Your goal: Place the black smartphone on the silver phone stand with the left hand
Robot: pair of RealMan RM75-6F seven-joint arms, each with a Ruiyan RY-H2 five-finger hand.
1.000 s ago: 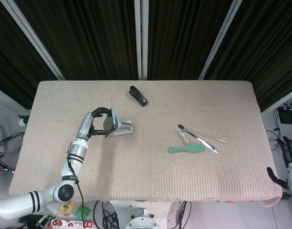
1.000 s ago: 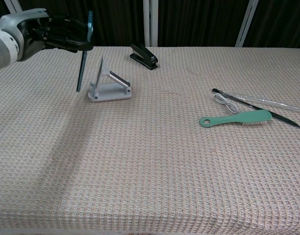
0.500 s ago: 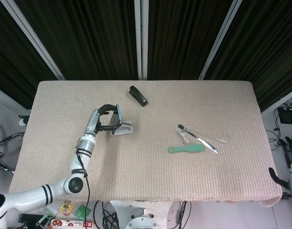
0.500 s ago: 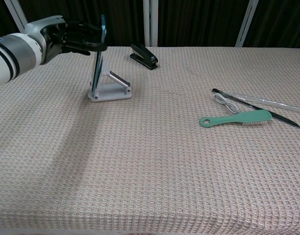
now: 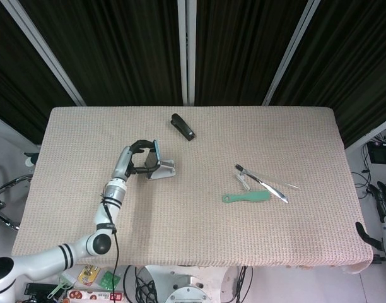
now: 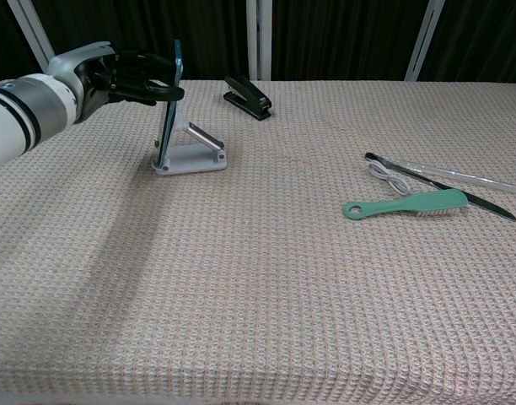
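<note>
Left hand [image 6: 115, 74], at the far left of the table [image 6: 266, 287], with fingers closed on the long side edges of the black smartphone [image 6: 168, 101]. Phone long axis nearly upright, lower edge seemingly down at the base of the silver phone stand [image 6: 190, 150], back near its sloped plate, contact unclear. Right hand [image 5: 385, 218] well apart at the right table edge, holding nothing, fingers spread.

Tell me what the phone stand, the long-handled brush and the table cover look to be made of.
Phone stand: pale silver with a matte sheen and sharp bends, likely metal, perhaps aluminium. Brush: uniform mint green, smooth moulded handle with a hanging hole, probably plastic. Table cover: beige woven cloth with a waffle texture.
</note>
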